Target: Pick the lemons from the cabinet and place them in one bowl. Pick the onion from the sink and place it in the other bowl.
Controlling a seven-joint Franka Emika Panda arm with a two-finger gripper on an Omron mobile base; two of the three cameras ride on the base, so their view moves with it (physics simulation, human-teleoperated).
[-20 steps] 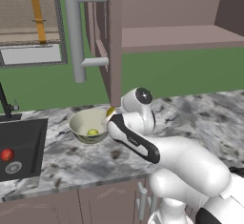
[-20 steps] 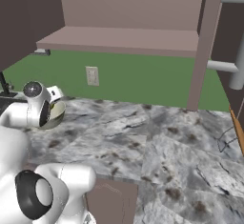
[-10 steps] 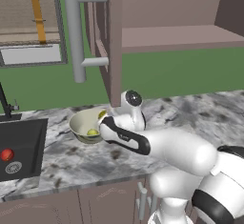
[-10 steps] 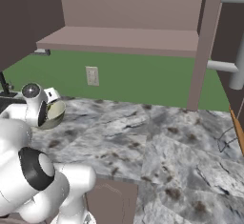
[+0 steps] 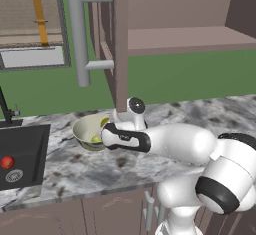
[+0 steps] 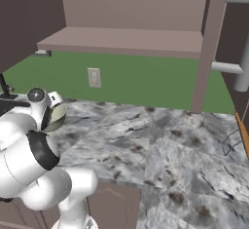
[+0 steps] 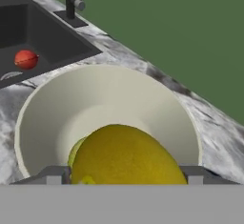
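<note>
- Lemon [image 7: 126, 156], deep yellow, sits between the gripper [image 7: 125, 174] fingers over the bowl [image 7: 43, 104]; cannot tell whether they clamp it.
- Second, greener lemon [image 7: 76, 151] lies inside the bowl.
- Bowl stands on the counter [image 5: 75, 166] beside the sink [image 5: 22, 151].
- Onion [image 5: 7, 162] rests in the sink.

Glossy white arm [image 5: 185, 141] all over, with fat rounded shells like moulded plastic. Black bands ring the joints, and a small round dark-grey cap [image 5: 135, 105] sits on one. The wrist section [image 5: 122, 138] is black with faint light lettering.
</note>
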